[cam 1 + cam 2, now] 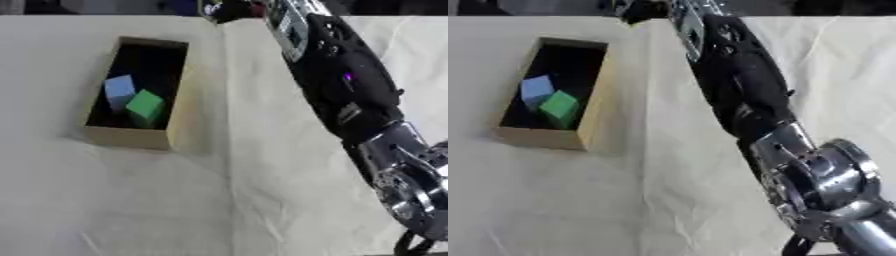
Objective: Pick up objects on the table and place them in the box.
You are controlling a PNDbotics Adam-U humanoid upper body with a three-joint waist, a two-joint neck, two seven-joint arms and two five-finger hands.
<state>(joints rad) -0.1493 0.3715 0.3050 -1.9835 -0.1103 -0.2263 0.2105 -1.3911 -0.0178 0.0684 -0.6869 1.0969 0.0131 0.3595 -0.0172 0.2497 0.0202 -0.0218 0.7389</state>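
An open cardboard box [178, 95] with a dark inside lies on the left of the cloth-covered table. In it a light blue cube [119, 90] rests beside a green cube [144, 106], the two touching. My right arm [346, 95] stretches from the lower right corner up across the table to the far edge. Its hand [229, 11] shows only as a dark shape at the top edge, beyond the box's far right corner and apart from it. No loose object shows on the cloth. My left hand shows in neither view.
A pale cloth [131, 200] with a long vertical crease [229, 150] covers the table. The arm's silver joints [824, 185] fill the lower right.
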